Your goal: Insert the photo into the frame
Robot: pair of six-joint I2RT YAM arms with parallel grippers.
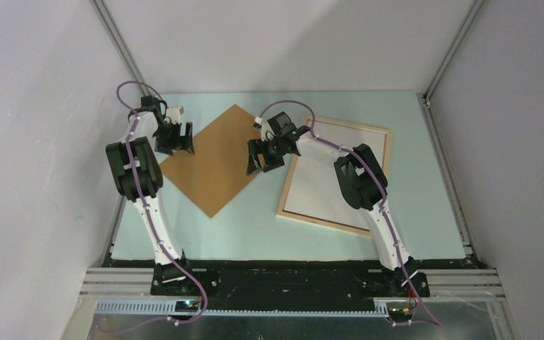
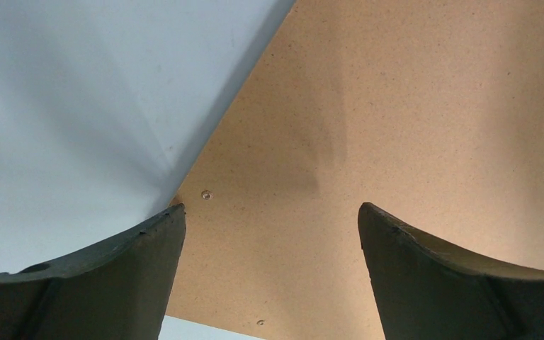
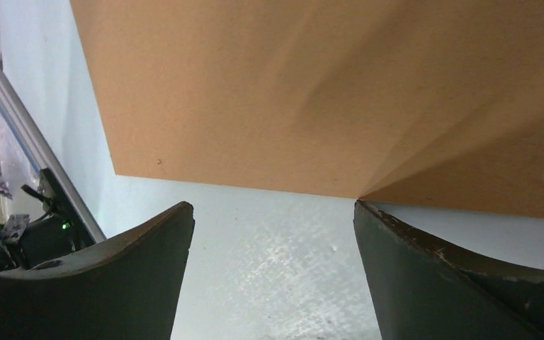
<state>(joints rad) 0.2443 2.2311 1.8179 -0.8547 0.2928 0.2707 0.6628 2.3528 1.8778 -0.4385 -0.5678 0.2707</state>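
1. Only top view shows frame [image 1: 324,224], white sheet [image 1: 319,191] inside, on table's [image 1: 411,212] right half, midway between far and near edges.
2. Wrist views: left gripper [image 2: 271,212] and right gripper [image 3: 274,205] wide open, empty, over brown board's [image 2: 411,127] opposite corners.

Plain white walls [image 1: 290,42] (aluminium corner rails [image 1: 118,42]) enclose a pale-green table [image 1: 425,177].

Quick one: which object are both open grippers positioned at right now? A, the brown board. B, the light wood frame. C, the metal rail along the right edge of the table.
A: the left gripper and the right gripper sit with jaws open at opposite corners of the brown board, while the frame lies off to its right.
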